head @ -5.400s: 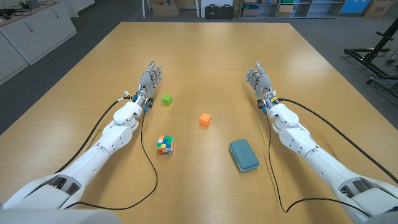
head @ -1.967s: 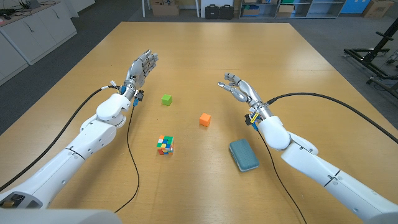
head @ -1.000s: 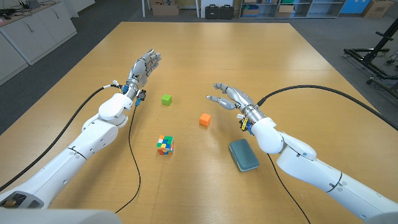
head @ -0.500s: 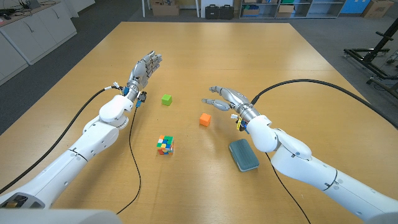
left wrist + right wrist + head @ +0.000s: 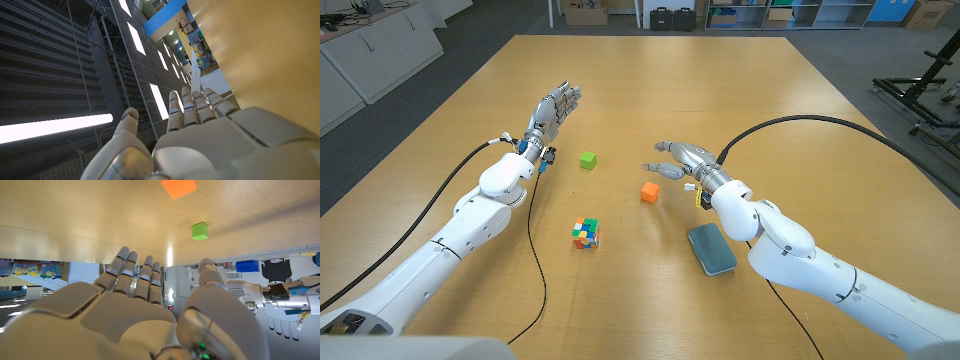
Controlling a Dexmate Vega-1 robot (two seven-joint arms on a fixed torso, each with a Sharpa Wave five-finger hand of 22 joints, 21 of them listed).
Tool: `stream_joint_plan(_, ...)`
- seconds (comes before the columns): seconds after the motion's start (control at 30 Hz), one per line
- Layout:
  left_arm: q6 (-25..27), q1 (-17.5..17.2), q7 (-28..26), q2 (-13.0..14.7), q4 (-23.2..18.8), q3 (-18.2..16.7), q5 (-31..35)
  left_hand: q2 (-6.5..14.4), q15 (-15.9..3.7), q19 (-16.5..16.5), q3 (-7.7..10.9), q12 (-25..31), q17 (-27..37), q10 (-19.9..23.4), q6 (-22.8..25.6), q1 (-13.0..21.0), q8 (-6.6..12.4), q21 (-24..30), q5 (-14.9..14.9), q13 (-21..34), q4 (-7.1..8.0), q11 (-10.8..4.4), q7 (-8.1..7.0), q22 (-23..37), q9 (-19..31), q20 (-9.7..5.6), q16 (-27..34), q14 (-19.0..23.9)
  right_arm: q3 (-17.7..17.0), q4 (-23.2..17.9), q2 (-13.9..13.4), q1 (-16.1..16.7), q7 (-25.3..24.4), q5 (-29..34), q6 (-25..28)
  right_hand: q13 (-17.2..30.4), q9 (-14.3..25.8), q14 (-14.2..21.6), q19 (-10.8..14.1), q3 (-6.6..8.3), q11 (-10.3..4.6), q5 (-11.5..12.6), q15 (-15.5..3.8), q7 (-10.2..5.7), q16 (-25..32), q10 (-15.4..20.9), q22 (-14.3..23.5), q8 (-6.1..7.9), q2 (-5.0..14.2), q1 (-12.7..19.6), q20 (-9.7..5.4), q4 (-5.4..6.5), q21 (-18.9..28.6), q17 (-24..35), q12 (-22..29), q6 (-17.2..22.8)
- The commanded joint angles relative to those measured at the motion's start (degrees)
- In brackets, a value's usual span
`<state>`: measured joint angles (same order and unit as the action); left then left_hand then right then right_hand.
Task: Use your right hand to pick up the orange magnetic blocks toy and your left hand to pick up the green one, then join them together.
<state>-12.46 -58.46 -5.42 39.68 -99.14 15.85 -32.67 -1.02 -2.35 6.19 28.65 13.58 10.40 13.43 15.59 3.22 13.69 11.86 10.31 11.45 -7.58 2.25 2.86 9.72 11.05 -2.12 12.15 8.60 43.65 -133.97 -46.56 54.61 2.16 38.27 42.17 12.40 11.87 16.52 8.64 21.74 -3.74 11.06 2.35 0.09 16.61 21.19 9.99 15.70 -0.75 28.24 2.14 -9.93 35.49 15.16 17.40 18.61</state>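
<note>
Both hands empty, right hand (image 5: pixel 678 160) near orange block (image 5: pixel 649 192).

On the big wooden table (image 5: pixel 740 90): a small cube with many colours (image 5: pixel 585 233), sitting alone on the near side. Not far from it, a flat blue-green case with round corners (image 5: pixel 712 248), lying on the wood. Behind the far edge of the table: cardboard boxes (image 5: pixel 586 12) and black cases (image 5: pixel 673 17) on a grey floor. White cupboards (image 5: pixel 365 55) along one wall. A black metal stand (image 5: pixel 920 95) off to the other side.
</note>
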Motion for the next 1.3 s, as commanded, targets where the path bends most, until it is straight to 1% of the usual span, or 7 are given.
stream_joint_plan(0.03,0.47,0.15,0.12,0.17,-0.72,0.00,-0.24,0.73,0.11,0.10,0.29,-0.12,0.16,0.41,0.35,0.06,0.03,-0.25,-0.09,0.18,-0.28,0.15,0.13,0.35,0.29,-2.78,-0.19,0.34,4.55,-0.86,0.22,-4.13,8.80,7.84,6.01,0.16,0.26,0.51,0.54,0.07,-0.35,0.29,-0.31,-0.41,0.41,0.35,0.30,0.24,-0.07,0.79,-0.14,0.15,0.00,0.03,0.24,-0.06)
stream_joint_plan(0.1,0.67,0.17,0.08,0.25,-0.93,0.00,-0.24,0.73,0.13,0.09,0.29,-0.13,0.17,0.44,0.32,0.05,0.00,-0.26,-0.10,0.18,-0.29,0.15,0.12,0.35,0.29,-2.77,-0.23,0.30,5.27,-0.77,0.38,-4.70,10.04,9.14,6.45,0.13,0.27,0.44,0.37,0.00,-0.27,0.32,-0.35,-0.31,0.34,0.10,0.30,-0.16,-0.29,0.97,-0.12,0.17,-0.20,0.00,0.11,-0.89)
stream_joint_plan(0.23,1.40,0.16,-0.15,0.55,-1.56,-0.13,-0.36,0.73,0.12,0.08,0.29,-0.14,0.17,0.47,0.31,0.05,-0.03,-0.28,-0.11,0.17,-0.31,0.17,0.12,0.35,0.29,-2.77,-0.24,0.32,6.04,-0.59,0.71,-5.47,12.48,10.76,6.91,0.10,0.28,0.34,0.40,-0.05,-0.39,0.35,-0.41,-0.34,0.28,0.02,0.30,-0.28,-0.42,1.09,-0.13,0.20,-0.28,-0.02,0.05,-1.09)
stream_joint_plan(0.5,2.99,0.25,-0.39,1.27,-2.83,-0.51,-0.87,0.75,0.15,-0.01,0.29,-0.17,0.17,0.51,0.28,0.05,-0.10,-0.35,-0.13,0.17,-0.35,0.13,0.19,0.35,0.29,-2.79,-0.29,0.32,5.69,0.20,1.52,-5.42,14.20,11.53,6.54,0.08,0.30,0.44,0.36,-0.12,-0.28,0.39,-0.57,-0.33,0.27,-0.05,0.30,-0.43,-0.60,1.26,-0.13,0.26,-0.45,-0.05,0.00,-1.34)
stream_joint_plan(0.73,4.01,0.74,-0.54,1.47,-3.56,-0.31,-0.80,0.77,0.26,-0.12,0.30,-0.20,0.17,0.56,0.32,0.05,-0.14,-0.43,-0.15,0.16,-0.38,0.14,0.18,0.35,0.29,-2.77,-0.35,0.29,6.14,0.82,2.16,-5.78,16.40,13.12,6.81,0.06,0.32,0.48,0.31,-0.18,-0.15,0.42,-0.45,-0.19,0.26,0.07,0.31,-0.46,-0.73,1.38,-0.11,0.33,-0.59,-0.07,0.02,-1.27)
stream_joint_plan(1.23,3.88,0.41,-0.90,1.47,-4.21,-0.51,-0.70,0.87,0.36,-0.20,0.33,-0.26,0.18,0.69,0.43,0.06,-0.21,-0.51,-0.18,0.15,-0.45,0.22,0.23,0.35,0.29,-2.76,-0.43,0.30,6.74,2.04,3.37,-6.57,21.15,17.19,7.47,0.03,0.38,0.38,0.34,-0.30,0.05,0.48,-0.61,0.00,0.16,-0.06,0.32,-0.62,-0.89,1.56,0.10,0.48,-0.81,-0.09,-0.07,-1.50)
stream_joint_plan(1.3,3.73,0.28,-0.99,1.51,-4.32,-0.60,-0.60,0.88,0.38,-0.24,0.33,-0.29,0.18,0.67,0.43,0.06,-0.23,-0.53,-0.18,0.15,-0.46,0.16,0.18,0.35,0.29,-2.72,-0.50,0.17,6.86,2.41,3.64,-6.88,21.89,17.70,7.37,0.03,0.40,0.14,0.29,-0.32,0.06,0.50,-0.38,0.04,0.06,-0.12,0.32,-0.65,-0.91,1.59,0.17,0.51,-0.87,-0.09,-0.10,-1.54)
